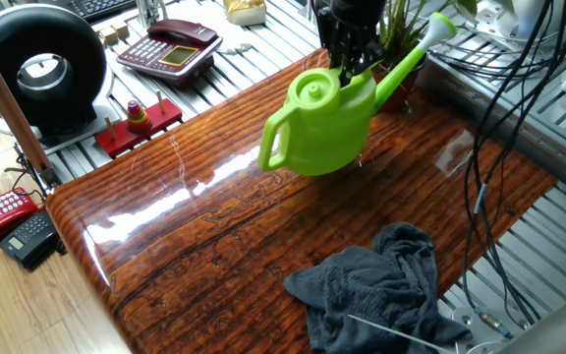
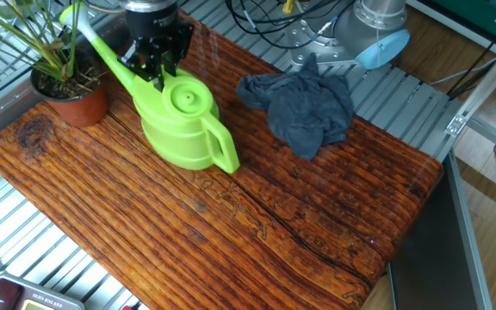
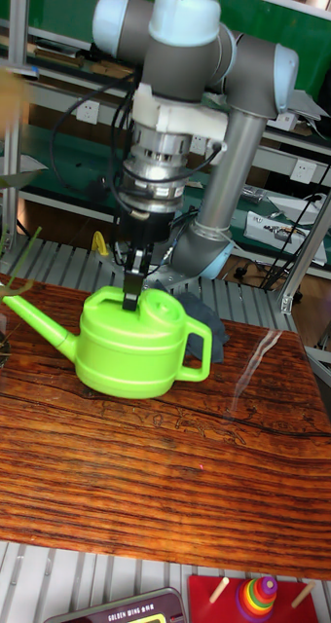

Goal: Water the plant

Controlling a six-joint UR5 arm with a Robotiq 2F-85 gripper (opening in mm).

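The other fixed view shows my end effector (image 2: 157, 65) clamped on the watering can (image 2: 182, 125). I should tip slowly, spout over the plant (image 2: 58, 82) near the surface's (image 2: 317, 224) corner.

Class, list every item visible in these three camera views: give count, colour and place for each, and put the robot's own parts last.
Green plastic watering can: one, table centre, spout toward plant.
Grassy plant in terracotta pot: one, table corner.
Dark grey crumpled cloth: one, table edge.
Glossy brown wooden table: one.
Red desk telephones: two, beyond and beside the table.
Black ring-shaped device: one, off table.
Red stacking-ring toy: one, by table edge.
Black cables: several, hanging.
Grey UR5 arm: one.
End effector: one, black, gripping the can's top.
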